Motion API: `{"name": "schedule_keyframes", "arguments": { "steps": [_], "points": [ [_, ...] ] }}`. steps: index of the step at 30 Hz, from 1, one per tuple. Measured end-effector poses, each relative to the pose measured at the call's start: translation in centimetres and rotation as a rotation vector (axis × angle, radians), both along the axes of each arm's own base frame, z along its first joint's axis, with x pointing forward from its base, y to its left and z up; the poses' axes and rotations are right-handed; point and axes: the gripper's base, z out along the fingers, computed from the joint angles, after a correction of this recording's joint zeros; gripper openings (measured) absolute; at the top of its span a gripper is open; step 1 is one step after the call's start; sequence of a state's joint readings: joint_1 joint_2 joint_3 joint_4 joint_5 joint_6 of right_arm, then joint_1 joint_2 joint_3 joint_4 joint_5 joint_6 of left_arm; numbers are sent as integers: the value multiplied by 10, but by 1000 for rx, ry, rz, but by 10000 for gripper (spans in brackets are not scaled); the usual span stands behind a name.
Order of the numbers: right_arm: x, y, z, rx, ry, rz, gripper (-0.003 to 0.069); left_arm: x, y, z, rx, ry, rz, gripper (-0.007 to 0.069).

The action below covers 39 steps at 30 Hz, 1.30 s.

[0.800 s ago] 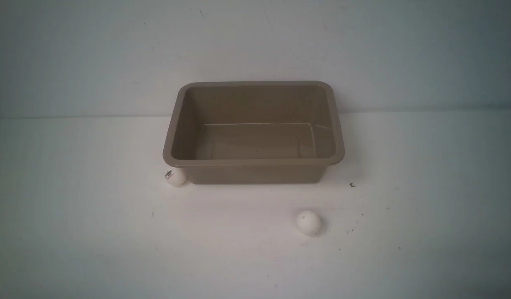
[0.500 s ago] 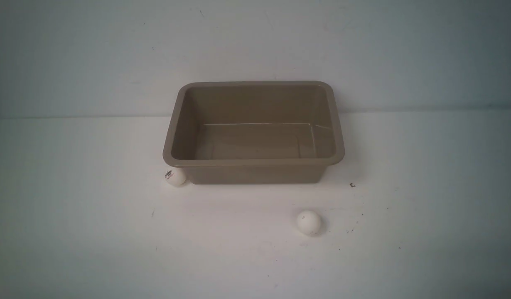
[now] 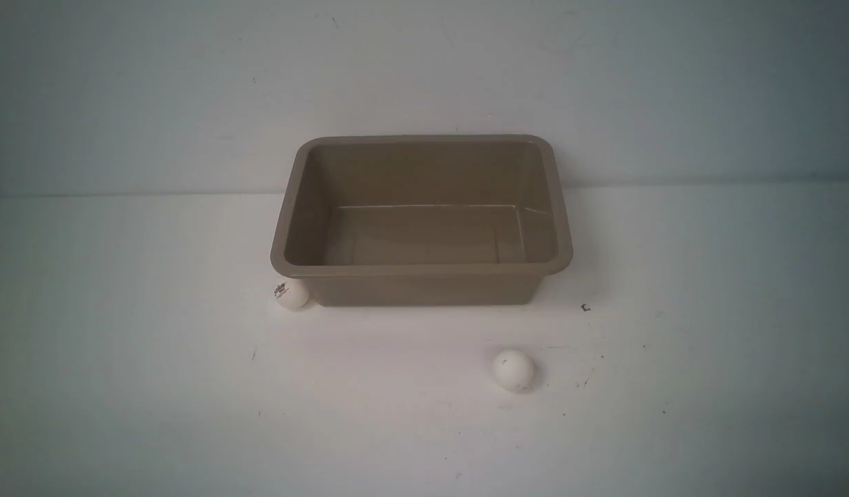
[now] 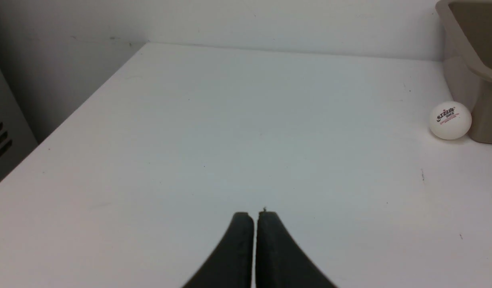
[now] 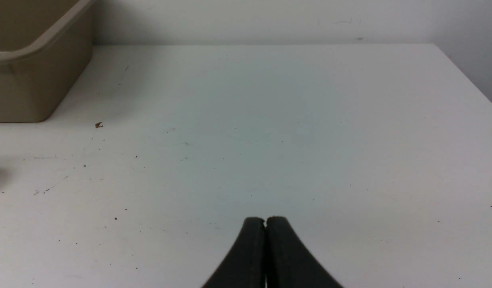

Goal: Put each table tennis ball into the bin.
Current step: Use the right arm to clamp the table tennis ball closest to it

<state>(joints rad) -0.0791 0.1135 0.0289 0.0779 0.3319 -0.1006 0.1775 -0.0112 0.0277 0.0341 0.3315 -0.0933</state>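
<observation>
1. Black fingers (image 4: 240,248) of your left gripper (image 4: 255,214) were clenched tip to tip with nothing between them. They hung over a bare stretch of the white table (image 4: 190,140).
2. Your right gripper (image 5: 265,219) was the same: both fingers pressed hard together, empty, above a scuffed part of the table.
3. Inward from the left gripper, the logo-printed table tennis ball (image 4: 450,120) sat on the table at the near-left corner of the taupe bin (image 4: 486,116), tucked beneath the flared rim. You could not tell whether it touched the wall, but it was at least just beside it.
4. The plainer table tennis ball (image 3: 513,370) lay in the open in front of the bin, toward its right end and clear of the wall. It was out of your right wrist view.
5. A dark speck (image 3: 585,308) lay on the table near the bin's right front corner, apart from both balls.
6. Inside the bin you saw only its bare floor.
7. Nothing had changed over the last moment. In the front view both balls and the bin sat exactly where they had been, and neither arm had come into that view.
8. For you, that meant the task had not started: two balls were out and none were in. Either gripper would have to spread its fingers before any pick. The open ball on the right looked the easier first target. The corner ball looked harder, because the overhanging rim and the wall crowded one side of it.
</observation>
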Motion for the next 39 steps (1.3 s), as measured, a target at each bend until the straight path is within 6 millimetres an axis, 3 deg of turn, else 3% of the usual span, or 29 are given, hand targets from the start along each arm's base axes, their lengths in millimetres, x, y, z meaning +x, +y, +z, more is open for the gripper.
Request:
{"name": "schedule_keyframes", "arguments": {
  "steps": [15, 28, 39],
  "points": [
    [0, 0, 0, -12, 1, 1, -16, 0, 0, 0, 0, 0, 0, -4],
    [0, -6, 1, -333, 27, 30, -16, 0, 0, 0, -9, -2, 0, -4],
    [2, -4, 11, -341, -97, 37, -16, 3, -16, 5, -813, -129, 28, -4]
  ]
}}
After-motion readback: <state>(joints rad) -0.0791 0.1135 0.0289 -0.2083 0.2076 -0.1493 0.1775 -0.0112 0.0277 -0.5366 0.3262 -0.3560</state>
